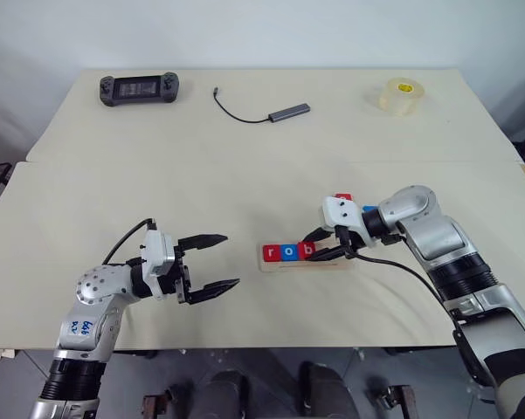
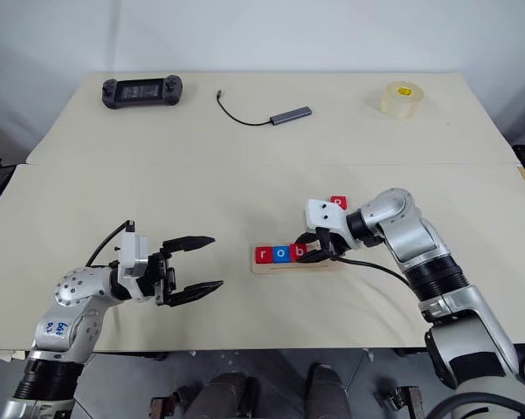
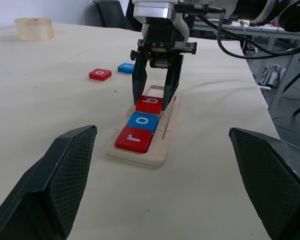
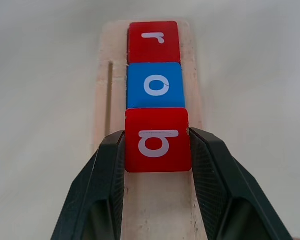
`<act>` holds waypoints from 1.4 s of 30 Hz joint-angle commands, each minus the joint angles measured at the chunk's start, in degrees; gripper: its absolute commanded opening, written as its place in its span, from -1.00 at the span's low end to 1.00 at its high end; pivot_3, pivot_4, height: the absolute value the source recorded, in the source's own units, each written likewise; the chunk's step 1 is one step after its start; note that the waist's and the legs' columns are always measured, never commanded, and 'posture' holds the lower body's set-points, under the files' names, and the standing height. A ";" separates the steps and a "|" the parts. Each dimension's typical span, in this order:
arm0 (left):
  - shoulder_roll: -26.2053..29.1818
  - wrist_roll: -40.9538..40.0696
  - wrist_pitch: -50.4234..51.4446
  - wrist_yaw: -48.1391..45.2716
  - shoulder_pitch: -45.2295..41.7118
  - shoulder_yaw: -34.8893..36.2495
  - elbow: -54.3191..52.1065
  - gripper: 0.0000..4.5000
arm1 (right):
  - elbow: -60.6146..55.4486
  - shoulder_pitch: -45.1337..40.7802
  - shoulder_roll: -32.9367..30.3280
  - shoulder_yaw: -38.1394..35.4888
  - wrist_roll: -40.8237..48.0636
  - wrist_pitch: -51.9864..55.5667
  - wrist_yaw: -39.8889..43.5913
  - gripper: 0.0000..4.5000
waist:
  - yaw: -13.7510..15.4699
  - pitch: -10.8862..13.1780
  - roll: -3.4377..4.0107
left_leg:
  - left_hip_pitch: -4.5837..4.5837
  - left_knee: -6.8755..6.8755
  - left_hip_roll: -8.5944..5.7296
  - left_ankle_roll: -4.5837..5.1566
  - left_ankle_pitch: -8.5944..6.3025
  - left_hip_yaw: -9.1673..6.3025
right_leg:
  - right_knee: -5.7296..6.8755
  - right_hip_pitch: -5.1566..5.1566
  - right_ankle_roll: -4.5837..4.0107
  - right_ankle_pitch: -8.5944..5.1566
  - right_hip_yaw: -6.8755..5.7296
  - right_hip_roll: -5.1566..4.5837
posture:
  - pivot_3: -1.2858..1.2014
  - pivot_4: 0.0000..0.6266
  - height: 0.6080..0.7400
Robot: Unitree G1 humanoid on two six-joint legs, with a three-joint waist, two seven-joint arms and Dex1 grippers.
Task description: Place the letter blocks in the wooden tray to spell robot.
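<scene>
Red tile: small flat square red block lettered b (image 4: 157, 140), clamped between your right gripper (image 1: 332, 244) jaws, third slot.
Tray: long pale wooden tray (image 3: 165, 130) on table, long axis along those jaws.
Loose: red tile (image 3: 100, 74), blue tile (image 3: 126, 67) beyond tray, nearer your right arm.
Left gripper (image 1: 211, 262): jaws wide, empty.

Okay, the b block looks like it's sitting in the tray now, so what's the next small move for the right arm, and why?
Probably open the right end effector and lift clear. Its fingers flank the red b block, which already lies in the wooden tray next to the blue o block and the red r block. Two loose blocks, one red and one blue, wait on the table beyond the tray.
</scene>
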 commanded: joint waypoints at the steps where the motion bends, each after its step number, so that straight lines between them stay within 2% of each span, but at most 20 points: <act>1: 0.42 -0.94 -0.45 0.51 0.71 1.15 -2.32 1.00 | 0.11 -1.37 0.09 -0.72 -0.22 -0.69 -0.40 -0.01 | -0.05 0.00 0.00 | 0.01 0.00 0.00 0.00 0.00 0.00 | 0.00 0.00 0.00 0.00 0.01 0.00 | 0.03 -0.52 1.00; 7: 0.60 -1.05 -0.45 0.83 1.00 1.25 -2.45 1.00 | -4.18 -0.96 -2.40 -3.54 2.48 1.38 1.42 0.90 | 0.04 0.00 0.00 | 0.01 0.00 0.00 0.00 0.00 0.00 | 0.01 0.00 0.00 0.00 0.00 0.00 | 0.03 -0.52 1.00; 8: 0.57 -1.04 -0.44 0.87 0.96 1.19 -2.42 1.00 | -5.77 -0.50 -3.48 -4.58 3.67 2.58 2.00 0.98 | 0.07 0.00 0.00 | 0.01 0.00 0.00 0.00 0.00 0.00 | 0.00 0.00 0.00 0.00 0.00 0.00 | 0.03 -0.52 1.00; 13: 0.56 -1.03 -0.68 0.42 0.68 1.12 -1.69 1.00 | -12.80 5.77 -9.44 -12.56 8.98 6.98 0.41 0.98 | 0.40 0.00 -0.01 | -0.01 -0.02 0.00 0.00 0.00 -0.03 | -0.03 0.01 0.00 0.00 -0.03 -0.01 | 0.03 -0.52 1.00; 17: 0.25 -0.88 -1.04 -0.06 -0.11 0.89 -0.22 1.00 | -17.50 17.99 -12.16 -24.57 12.15 6.65 -6.82 0.98 | 0.88 0.00 -0.01 | -0.01 -0.04 0.00 0.00 -0.01 -0.07 | -0.11 0.08 0.00 0.00 -0.09 -0.02 | 0.03 -0.52 1.00; 21: -0.06 -0.82 -1.06 -0.50 -1.69 0.78 2.07 1.00 | -19.67 31.65 -7.63 -39.92 13.95 -2.16 -18.47 0.98 | 1.65 0.00 -0.01 | 0.01 -0.05 0.00 -0.01 -0.01 0.02 | -0.07 0.07 0.00 0.00 -0.05 -0.01 | 0.03 -0.52 1.00; 25: -0.18 -1.09 -0.04 -0.97 -3.72 0.72 4.88 1.00 | -22.79 42.39 -2.37 -48.63 15.33 -6.96 -26.00 0.98 | 1.59 -0.01 0.00 | 0.12 -0.03 -0.01 -0.01 0.00 0.10 | 0.01 0.11 0.02 0.01 0.03 0.01 | 0.03 -0.52 1.00; 27: -0.28 -1.21 0.40 -1.28 -5.44 0.73 6.63 1.00 | -25.18 47.37 2.22 -52.79 18.81 -8.66 -28.96 0.98 | 1.61 -0.01 0.00 | 0.14 -0.04 0.01 -0.01 0.00 0.11 | 0.02 0.11 0.02 0.01 0.06 0.04 | 0.03 -0.52 1.00; 31: -0.18 -0.63 1.98 -0.52 -7.63 0.79 8.91 1.00 | -27.56 55.21 4.67 -55.10 21.40 -5.50 -31.67 0.98 | 1.52 -0.02 0.03 | 0.17 -0.02 -0.02 0.01 0.01 0.14 | 0.08 0.12 0.02 0.01 0.14 0.05 | 0.03 -0.52 1.00; 35: -0.20 -0.46 1.83 -0.87 -7.92 0.75 9.74 1.00 | -27.95 56.96 6.00 -54.86 21.75 -7.10 -35.44 0.98 | 1.11 -0.04 0.05 | 0.21 -0.03 0.01 0.02 0.01 0.18 | 0.08 0.11 0.02 0.01 0.21 0.06 | 0.03 -0.52 1.00; 39: -0.31 -0.06 0.55 -1.63 -6.78 0.18 8.44 1.00 | -25.98 52.10 3.98 -51.33 19.87 -7.92 -36.78 0.98 | 0.53 -0.05 0.06 | 0.26 -0.02 0.02 0.01 0.02 0.20 | 0.13 0.11 0.02 0.01 0.25 0.06 | 0.03 -0.52 1.00; 42: -0.19 0.02 -0.18 -2.12 -6.03 -0.07 7.22 1.00 | -24.95 44.85 0.83 -47.51 20.60 -2.43 -37.38 0.98 | 0.08 -0.05 0.08 | 0.29 -0.02 0.02 0.03 0.03 0.22 | 0.20 0.10 0.02 0.01 0.29 0.03 | 0.03 -0.52 1.00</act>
